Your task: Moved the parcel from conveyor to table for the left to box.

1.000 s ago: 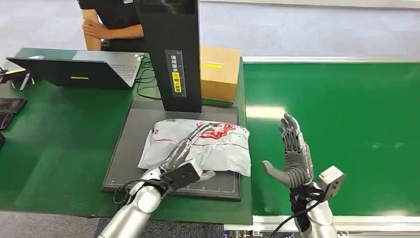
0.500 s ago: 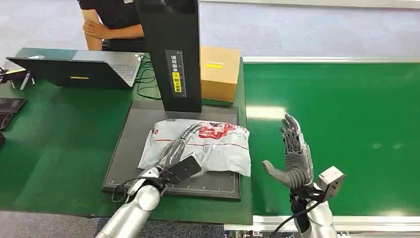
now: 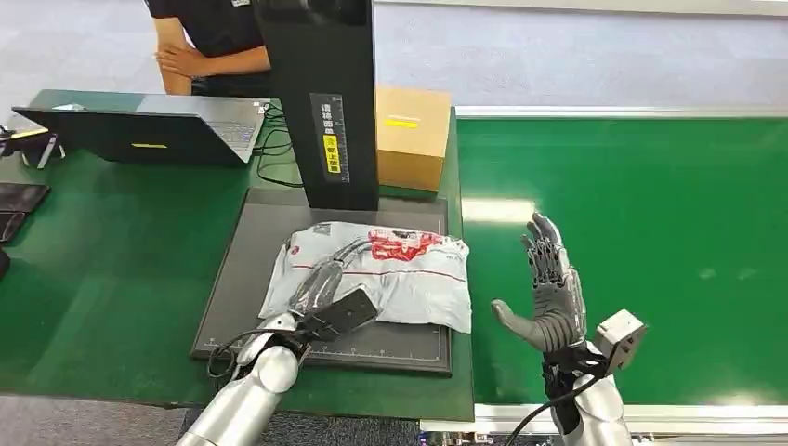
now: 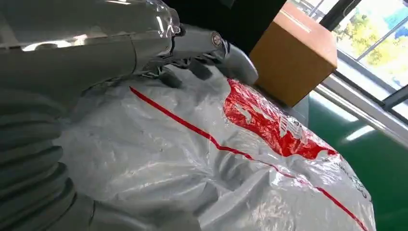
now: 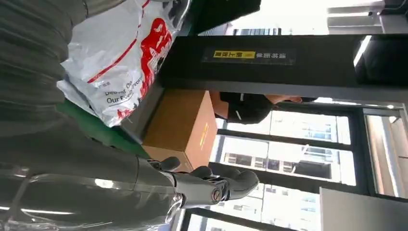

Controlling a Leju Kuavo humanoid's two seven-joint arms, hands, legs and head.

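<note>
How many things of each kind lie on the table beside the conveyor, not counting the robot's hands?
Parcel: 1
Cardboard box: 1
Laptop: 1
Black mat: 1
Black upright stand: 1
Total: 5. Small dark things at the table's left edge are too cut off to count.

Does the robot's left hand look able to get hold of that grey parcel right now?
Probably yes: the left hand already rests on top of the parcel, with nothing between them.

Your green table (image 3: 111, 269) carries a dark mat (image 3: 243, 279), laptop (image 3: 139, 135) at ten o'clock, cardboard box (image 3: 412, 135) at twelve
</note>
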